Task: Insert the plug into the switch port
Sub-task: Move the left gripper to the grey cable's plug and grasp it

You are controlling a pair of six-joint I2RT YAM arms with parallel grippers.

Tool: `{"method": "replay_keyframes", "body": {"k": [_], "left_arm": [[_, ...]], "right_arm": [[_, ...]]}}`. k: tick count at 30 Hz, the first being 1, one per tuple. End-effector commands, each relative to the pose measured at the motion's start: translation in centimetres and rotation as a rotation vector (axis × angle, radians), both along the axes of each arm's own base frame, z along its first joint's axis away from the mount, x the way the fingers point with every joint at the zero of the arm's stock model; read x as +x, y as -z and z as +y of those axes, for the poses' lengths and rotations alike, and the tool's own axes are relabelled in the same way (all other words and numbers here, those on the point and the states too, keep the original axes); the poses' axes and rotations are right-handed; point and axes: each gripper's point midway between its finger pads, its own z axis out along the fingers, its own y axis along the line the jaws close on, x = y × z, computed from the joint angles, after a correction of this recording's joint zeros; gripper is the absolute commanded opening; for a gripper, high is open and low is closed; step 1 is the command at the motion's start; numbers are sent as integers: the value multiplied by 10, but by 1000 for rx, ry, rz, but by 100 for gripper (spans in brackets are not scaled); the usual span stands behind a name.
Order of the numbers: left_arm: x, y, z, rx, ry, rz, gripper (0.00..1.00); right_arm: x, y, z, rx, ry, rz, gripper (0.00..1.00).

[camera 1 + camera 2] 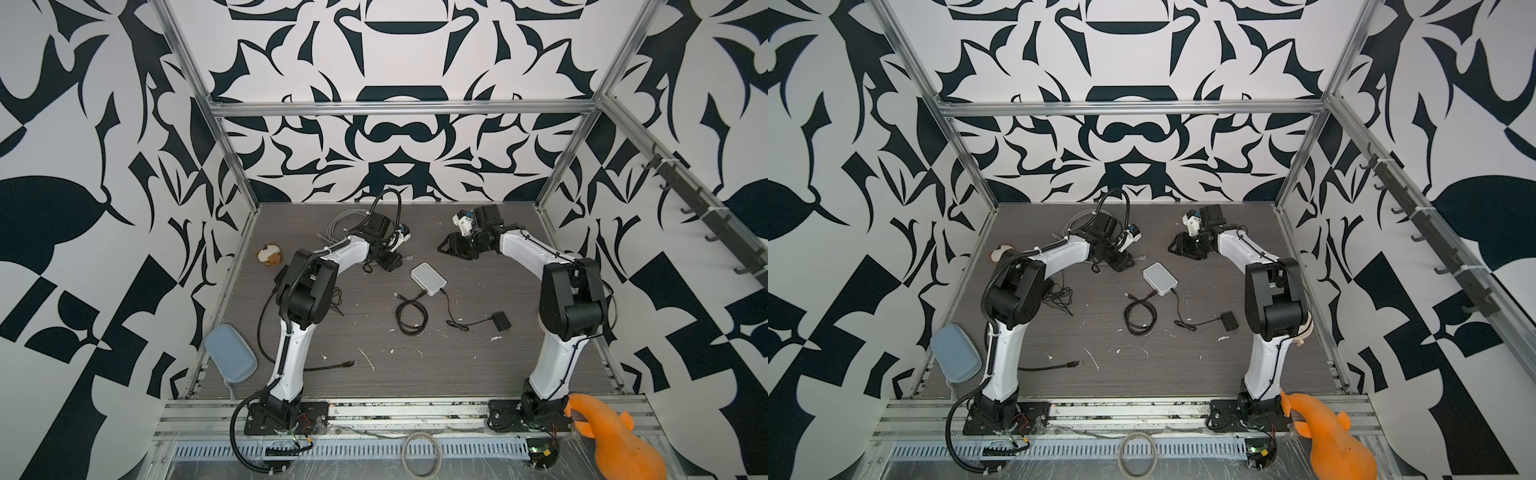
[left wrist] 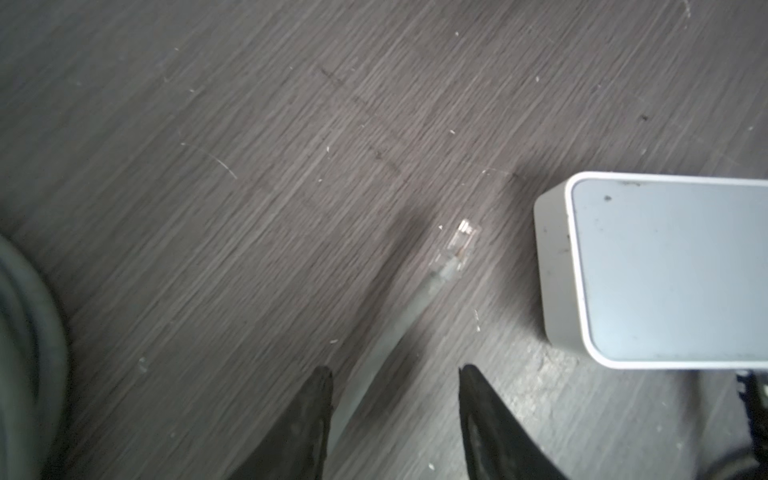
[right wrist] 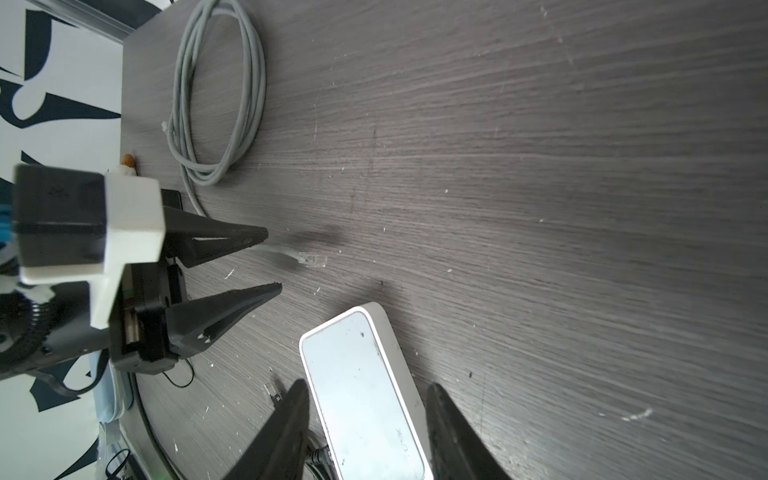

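**Arms close on a network switch.** Two arms converge on a small white switch (image 1: 428, 279) at the middle of the worktop (image 1: 457, 365).

The left gripper (image 2: 395, 372) hovers low with its black fingers spread. The grey cable (image 2: 401, 328) runs loose between them, and nothing is pinched. The clear plug (image 2: 457, 245) at the cable's end sits slightly raised off the worktop just ahead of those fingers, near the switch but not touching it. The placing reads as a line-up for a grasp on the cable behind the plug, which would leave the plug's nose free to enter a port.

The right gripper (image 3: 368, 384), also spread and empty, hangs above the switch. Its wrist view shows a finger to either side, seemingly ready to brace the box against the push.

The switch wall facing the plug looks blank. A black cable (image 1: 409, 316) and a thin cord to a black adapter (image 1: 501, 322) leave the opposite side, so the ports probably face away from the plug. The rest of the grey line lies in a grey coil (image 1: 345, 224) toward the back.

The worktop is dark wood-grain, scuffed and flecked with white scraps. Aluminium rails frame the cell, and its walls carry a bold black-and-white pattern. A blue-grey case (image 1: 230, 353) and an orange toy (image 1: 611, 440) sit at the edges.
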Motion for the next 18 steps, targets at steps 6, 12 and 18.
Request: {"method": "replay_keyframes", "body": {"k": [6, 12, 18], "left_arm": [[-7, 19, -5, 11, 82, 67, 49], [-2, 29, -10, 32, 104, 62, 40], [-8, 23, -16, -10, 166, 55, 8]], "right_arm": [[3, 2, 12, 31, -50, -19, 49], [1, 2, 29, 60, -92, -19, 49], [-3, 2, 44, 112, -129, -30, 49]]}}
